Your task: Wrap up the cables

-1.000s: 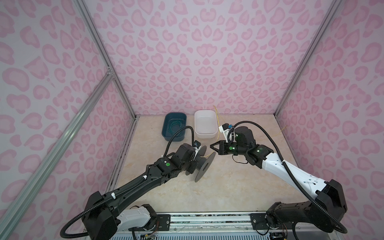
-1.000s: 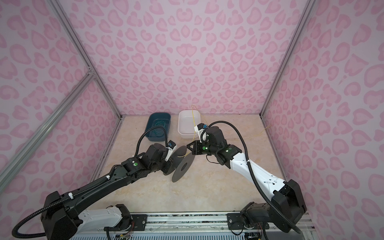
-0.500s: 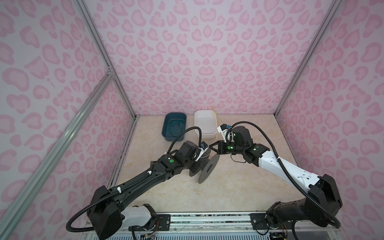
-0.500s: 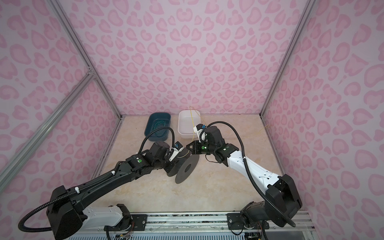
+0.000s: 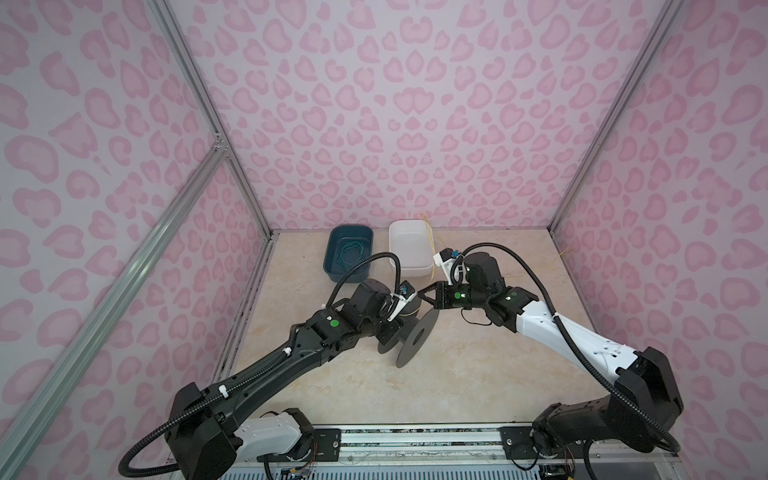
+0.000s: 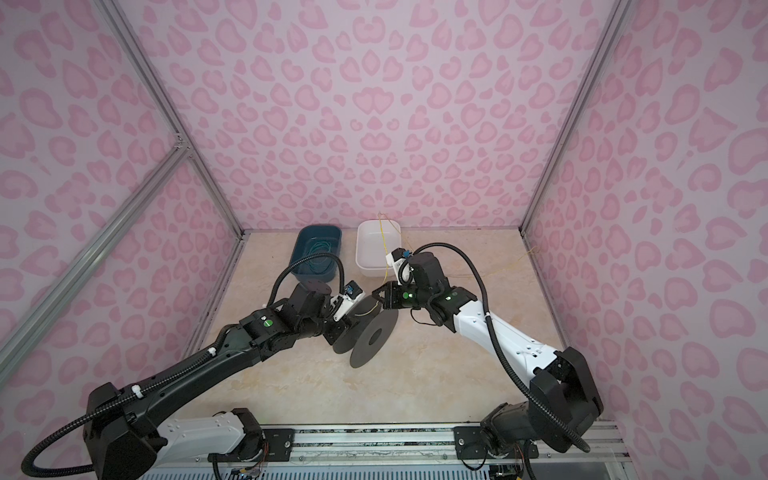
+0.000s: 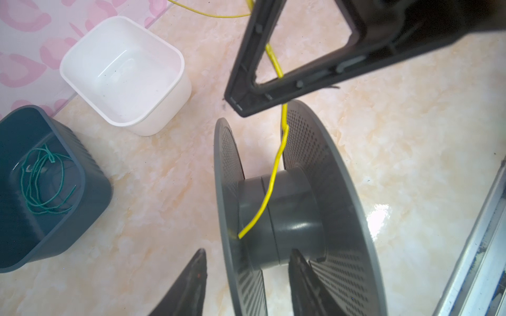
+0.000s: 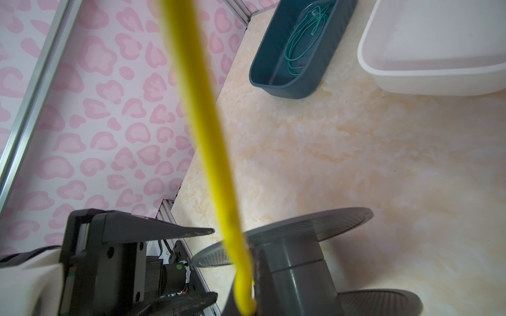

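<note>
pale marble tabletop (image 5: 457, 395), grey spool (image 7: 295, 216) at centre. right gripper (image 7: 238, 108) pinches shut on the yellow wire (image 7: 269, 197) at the hub's 1 o'clock — left gripper (image 7: 246, 262) half-open astride one flange, holding nothing. winding underway, i judge; next: regrip spool, keep wire taut.

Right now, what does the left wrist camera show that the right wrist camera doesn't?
Left wrist only: the right gripper shut on the yellow wire, which runs down onto the hub of the grey spool. Right wrist only: the left gripper from outside, its fingers and the front of its body. Both: that wire, the spool, the blue bin holding green wire, the white bin.
</note>
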